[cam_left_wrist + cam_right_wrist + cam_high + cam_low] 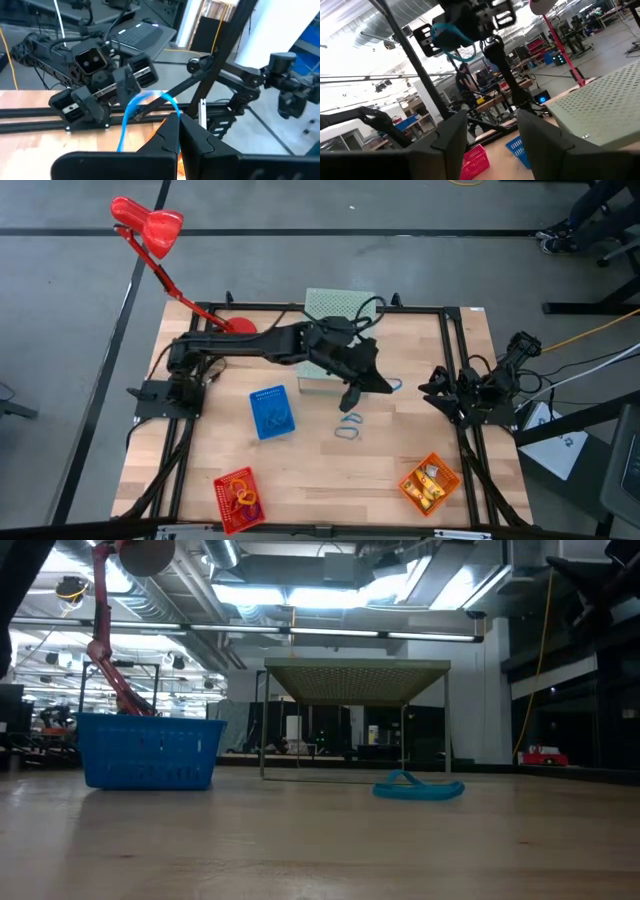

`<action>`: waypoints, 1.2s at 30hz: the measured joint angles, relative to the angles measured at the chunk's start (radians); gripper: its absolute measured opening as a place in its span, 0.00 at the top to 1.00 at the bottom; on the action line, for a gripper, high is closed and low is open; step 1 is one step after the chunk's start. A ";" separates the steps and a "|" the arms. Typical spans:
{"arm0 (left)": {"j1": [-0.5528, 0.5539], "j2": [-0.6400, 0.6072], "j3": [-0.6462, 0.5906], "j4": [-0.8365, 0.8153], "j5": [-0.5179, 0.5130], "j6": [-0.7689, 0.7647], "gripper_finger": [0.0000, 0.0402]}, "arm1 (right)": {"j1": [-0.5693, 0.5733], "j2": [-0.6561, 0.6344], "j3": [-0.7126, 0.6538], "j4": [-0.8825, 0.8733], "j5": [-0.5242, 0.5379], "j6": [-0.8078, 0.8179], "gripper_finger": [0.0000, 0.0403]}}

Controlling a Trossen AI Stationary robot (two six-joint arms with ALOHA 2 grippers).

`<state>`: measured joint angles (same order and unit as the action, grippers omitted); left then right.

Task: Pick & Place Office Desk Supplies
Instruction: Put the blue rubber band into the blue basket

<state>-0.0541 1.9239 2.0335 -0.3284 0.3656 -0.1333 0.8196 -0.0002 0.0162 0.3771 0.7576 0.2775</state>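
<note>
The left gripper (352, 395) reaches out over the middle of the table, just in front of the pale green box (335, 310), with its fingers pinched together on a blue loop (131, 112) that curls up from the tips in the left wrist view. Two more pale blue loops (348, 426) lie flat on the wood just below that gripper in the high view, and the held loop peeks out at the fingertips. In the low view a loop (418, 788) rests on the table in front of the green box.

The blue basket (271, 412) stands to the left of the loops, near the arm's forearm. The red basket (238, 499) sits at the near edge with coloured loops inside, and the orange basket (430, 482) holds yellow-orange pieces (432, 478). A red desk lamp (148, 225) leans in from the far left corner.

The right gripper (436, 388) waits at the table's right edge, fingers apart and holding nothing.
</note>
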 joint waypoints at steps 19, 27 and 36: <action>0.029 -0.765 -1.280 0.694 -0.272 -0.334 0.99 | 0.000 0.000 0.000 -0.010 0.176 0.003 0.56; -0.056 -1.053 -1.662 0.657 -0.346 -0.554 0.99 | 0.000 0.000 0.000 -0.016 0.241 0.031 0.56; -0.103 -1.090 -1.848 0.677 -0.355 -0.713 0.99 | 0.000 0.000 0.000 -0.034 0.258 0.038 0.56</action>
<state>-0.1571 0.8340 0.1859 0.3482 0.0102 -0.8461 0.8192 -0.0002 0.0162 0.3430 1.0153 0.3153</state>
